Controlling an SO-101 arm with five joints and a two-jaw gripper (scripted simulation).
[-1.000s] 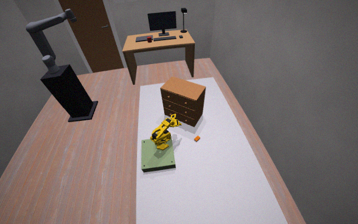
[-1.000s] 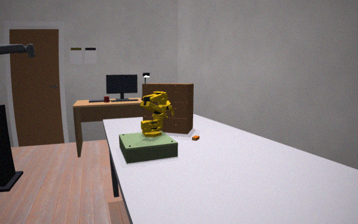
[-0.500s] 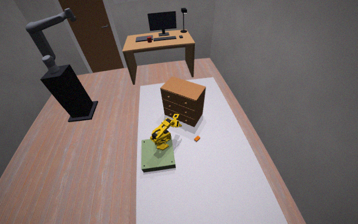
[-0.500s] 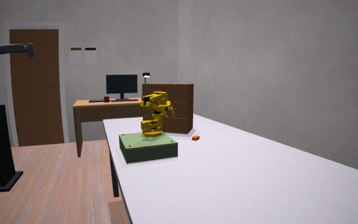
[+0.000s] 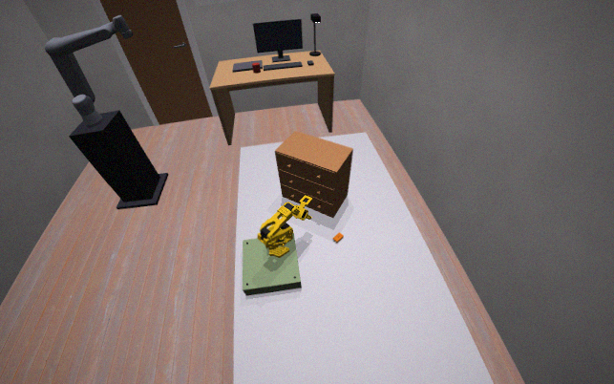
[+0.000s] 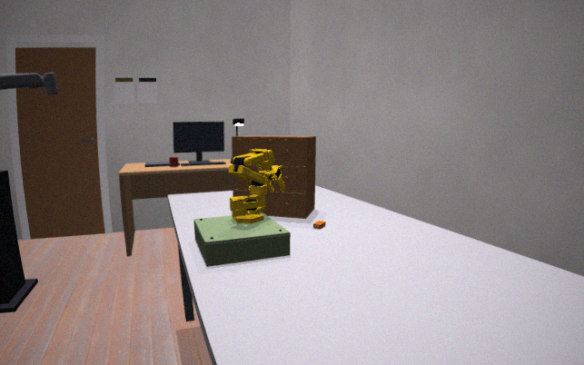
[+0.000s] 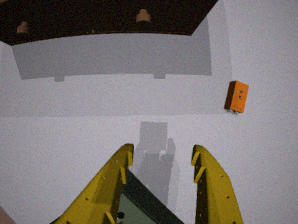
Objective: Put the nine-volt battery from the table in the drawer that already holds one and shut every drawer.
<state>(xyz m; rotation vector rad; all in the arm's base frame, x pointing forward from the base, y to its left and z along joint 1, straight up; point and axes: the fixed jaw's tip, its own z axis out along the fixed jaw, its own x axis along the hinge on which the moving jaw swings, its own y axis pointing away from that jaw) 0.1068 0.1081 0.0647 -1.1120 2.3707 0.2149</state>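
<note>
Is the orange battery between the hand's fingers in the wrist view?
No, the nine-volt battery lies on the white table up and to the right of the hand, whose fingers have nothing between them.

Top view high and far, looking down the white bench (image 5: 371, 310), exterior view low from its end, wrist view close between yellow fingers, all sharing the brown wooden drawer chest (image 5: 316, 153).

The wrist view cuts off the chest of drawers (image 7: 100, 3) at the top edge, dark and blurred. The battery's (image 7: 236, 96) markings are too small to read.
</note>
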